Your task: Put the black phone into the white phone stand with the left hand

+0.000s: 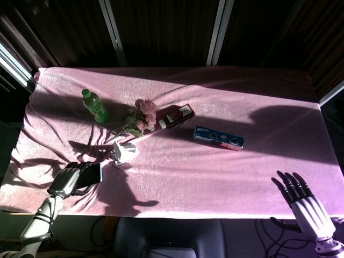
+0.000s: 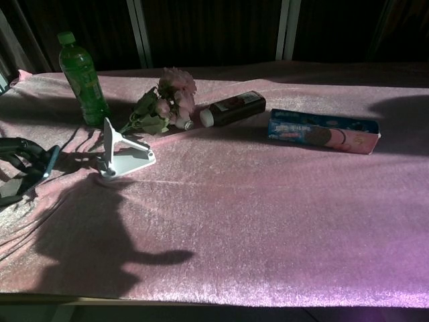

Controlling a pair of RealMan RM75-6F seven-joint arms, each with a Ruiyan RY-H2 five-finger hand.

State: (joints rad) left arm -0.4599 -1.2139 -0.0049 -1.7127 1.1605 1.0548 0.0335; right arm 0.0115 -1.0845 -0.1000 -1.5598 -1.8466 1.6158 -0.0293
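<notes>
A pink cloth [image 1: 177, 166] is covering the table, glowing pale in sun and showing dull mauve in shadow. The bottle [image 1: 95, 106] is showing green, the flowers [image 1: 144, 114] pink with green leaves. The stand [image 1: 122, 151] is shining white — the phone [image 1: 91, 175] black. The box [image 1: 218, 137] is showing blue, patterned with dark biscuits — the lying bottle [image 1: 177, 116] dark brown.

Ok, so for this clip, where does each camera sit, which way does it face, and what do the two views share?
Head view: high above the near table edge, angled down over the whole pink cloth; shows the left hand gripping the black phone, and the right hand spread.
Chest view: low at the near edge, looking across the table; only the left hand at the left border.
Shared: white phone stand, green bottle, flowers, biscuit box.
</notes>
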